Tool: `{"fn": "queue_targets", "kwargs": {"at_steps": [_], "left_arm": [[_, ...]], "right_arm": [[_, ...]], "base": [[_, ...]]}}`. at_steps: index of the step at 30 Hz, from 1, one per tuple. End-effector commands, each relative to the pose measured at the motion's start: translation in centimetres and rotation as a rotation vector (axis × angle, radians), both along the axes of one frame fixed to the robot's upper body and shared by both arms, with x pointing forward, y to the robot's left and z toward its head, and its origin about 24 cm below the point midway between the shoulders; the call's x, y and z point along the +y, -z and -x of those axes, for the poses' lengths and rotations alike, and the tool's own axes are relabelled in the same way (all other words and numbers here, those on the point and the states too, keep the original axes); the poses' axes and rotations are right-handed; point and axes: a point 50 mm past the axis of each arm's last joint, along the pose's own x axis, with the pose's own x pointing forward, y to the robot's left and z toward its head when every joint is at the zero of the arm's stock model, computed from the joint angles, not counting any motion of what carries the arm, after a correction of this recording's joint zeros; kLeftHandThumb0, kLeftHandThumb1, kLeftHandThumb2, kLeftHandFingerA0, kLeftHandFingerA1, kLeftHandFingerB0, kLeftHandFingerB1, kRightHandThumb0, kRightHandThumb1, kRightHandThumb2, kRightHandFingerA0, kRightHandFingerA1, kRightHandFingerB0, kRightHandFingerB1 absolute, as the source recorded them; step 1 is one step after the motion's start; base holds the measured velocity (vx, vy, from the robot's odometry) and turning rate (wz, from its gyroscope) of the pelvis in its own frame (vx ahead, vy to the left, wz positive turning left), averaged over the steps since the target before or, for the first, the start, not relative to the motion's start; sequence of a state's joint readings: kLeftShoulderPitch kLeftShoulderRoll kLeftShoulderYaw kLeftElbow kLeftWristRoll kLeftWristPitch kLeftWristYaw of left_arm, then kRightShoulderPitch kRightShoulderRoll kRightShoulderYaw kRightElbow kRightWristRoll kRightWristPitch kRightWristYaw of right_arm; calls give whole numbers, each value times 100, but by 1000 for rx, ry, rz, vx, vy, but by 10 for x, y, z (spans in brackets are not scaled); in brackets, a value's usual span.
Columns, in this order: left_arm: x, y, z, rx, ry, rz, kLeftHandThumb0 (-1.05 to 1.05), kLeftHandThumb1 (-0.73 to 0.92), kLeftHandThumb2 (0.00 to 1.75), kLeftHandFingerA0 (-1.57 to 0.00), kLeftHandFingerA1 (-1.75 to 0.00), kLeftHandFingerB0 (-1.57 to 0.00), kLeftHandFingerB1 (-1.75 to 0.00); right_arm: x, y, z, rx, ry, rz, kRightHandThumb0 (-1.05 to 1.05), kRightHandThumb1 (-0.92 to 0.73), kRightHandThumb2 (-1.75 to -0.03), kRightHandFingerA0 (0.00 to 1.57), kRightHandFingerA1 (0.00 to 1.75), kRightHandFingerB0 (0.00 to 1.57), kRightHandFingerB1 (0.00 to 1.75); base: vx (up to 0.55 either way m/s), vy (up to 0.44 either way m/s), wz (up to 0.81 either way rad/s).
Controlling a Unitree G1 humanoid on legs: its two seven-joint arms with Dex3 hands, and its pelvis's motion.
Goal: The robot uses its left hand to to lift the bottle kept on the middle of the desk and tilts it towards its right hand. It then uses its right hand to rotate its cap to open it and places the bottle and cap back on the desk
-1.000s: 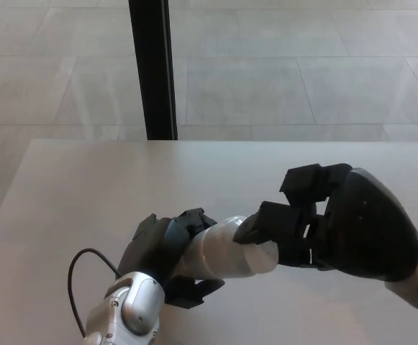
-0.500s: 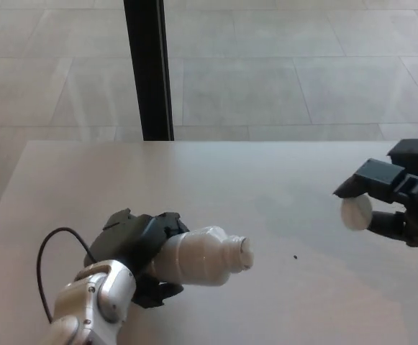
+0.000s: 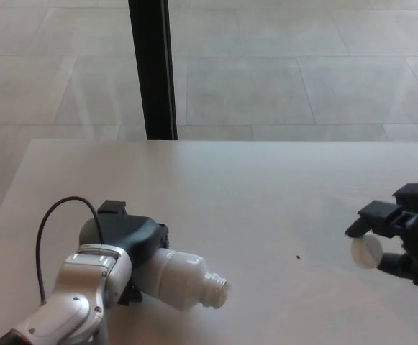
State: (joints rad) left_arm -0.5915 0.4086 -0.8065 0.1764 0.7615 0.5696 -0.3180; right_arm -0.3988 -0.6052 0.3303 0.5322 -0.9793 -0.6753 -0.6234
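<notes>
The white bottle lies tilted low over the table, its open neck pointing down and toward the picture's right, its threaded mouth bare. The left robot hand is clamped around the bottle's base end, its black fingers wrapped behind the body, with the silver forearm running off to the lower left of the bottle and a black cable looping above that forearm. Whether the bottle's lower side touches the table or hangs just above it is hard to judge from this angle.

Well apart from the bottle, far to its right at the picture's edge, the right robot hand pinches the small white cap between its black fingertips, closed on it and held above the table. A tiny dark speck sits on the table between the bottle and the cap, nearer the cap.

Beyond the table's far edge, behind the bottle, a black upright post rises from the pale tiled floor
</notes>
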Motion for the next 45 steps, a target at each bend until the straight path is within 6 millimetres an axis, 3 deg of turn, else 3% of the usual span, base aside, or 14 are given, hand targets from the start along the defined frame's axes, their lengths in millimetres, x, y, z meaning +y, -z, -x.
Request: {"fn": "queue_targets", "kwargs": {"at_steps": [1, 11, 15, 16, 17, 19, 20, 26, 27, 28, 30, 31, 33, 45], "left_arm": [[-3, 13, 3, 111, -60, -207, -26, 65, 59, -74, -102, -54, -54], [-17, 25, 8, 135, -70, -125, -35, 67, 59, -76, -106, -46, -54], [-12, 27, 8, 136, -81, -111, -37, 66, 59, -71, -91, -49, -59], [-10, 27, 9, 129, -84, -97, -38, 65, 59, -59, -77, -49, -60], [-9, 27, 10, 124, -90, -82, -41, 65, 60, -58, -76, -50, -61], [-6, 27, 12, 116, -88, -82, -43, 65, 59, -60, -77, -49, -58], [-5, 28, 12, 114, -87, -84, -41, 65, 58, -56, -76, -50, -56], [0, 31, 13, 127, -95, -87, -44, 66, 58, -40, -64, -39, -46], [2, 31, 13, 123, -116, -66, -52, 61, 57, -36, -69, -37, -48], [2, 32, 13, 121, -124, -58, -52, 61, 57, -36, -69, -37, -48], [4, 28, 13, 163, -161, 34, -61, 56, 59, -1, -50, -10, -34], [5, 28, 13, 181, -173, 61, -71, 40, 80, 0, -27, -10, -21], [7, 25, 12, 218, -177, 82, -80, 43, 73, 0, 0, 0, -2], [11, 17, 11, 217, -157, 183, -94, 55, 58, 0, 0, 0, 0]], "right_arm": [[8, 64, 2, 373, 99, 370, -38, -63, -61, 88, 172, 87, 69], [11, 88, 2, 537, 126, 565, -37, -61, -58, 86, 166, 88, 80], [7, 85, 1, 604, 134, 612, -36, -66, -64, 71, 148, 58, 44], [6, 85, 0, 618, 156, 627, -51, -50, -90, 67, 110, 35, 53], [4, 83, -1, 637, 177, 638, -45, -68, -61, 45, 122, 36, 38], [2, 80, -2, 643, 178, 637, -50, -66, -59, 34, 101, 27, 40], [1, 79, -3, 637, 176, 639, -55, -52, -87, 30, 72, 16, 48], [-2, 72, -4, 635, 185, 586, -61, -62, -59, 3, 48, 11, 33], [-2, 69, -4, 653, 191, 561, -90, -49, -82, 0, 4, 8, 23], [-2, 68, -4, 661, 194, 552, -90, -49, -82, 0, 4, 8, 23], [-3, 66, -5, 674, 198, 555, -101, -57, -91, 0, 8, 0, 8], [-3, 65, -5, 692, 204, 553, -104, -60, -92, 0, 8, 0, 6], [-2, 62, -5, 700, 194, 536, -105, -61, -94, 0, 11, 0, 2], [4, 51, -3, 679, 141, 454, -105, -60, -96, 0, 19, 0, 2]], "base": [[0, 0, 0], [0, 0, 0], [0, 0, 0], [0, 0, 0], [0, 0, 0], [0, 0, 0], [0, 0, 0], [0, 0, 0], [0, 0, 0], [0, 0, 0], [0, 0, 0], [0, 0, 0], [0, 0, 0], [0, 0, 0]]}}
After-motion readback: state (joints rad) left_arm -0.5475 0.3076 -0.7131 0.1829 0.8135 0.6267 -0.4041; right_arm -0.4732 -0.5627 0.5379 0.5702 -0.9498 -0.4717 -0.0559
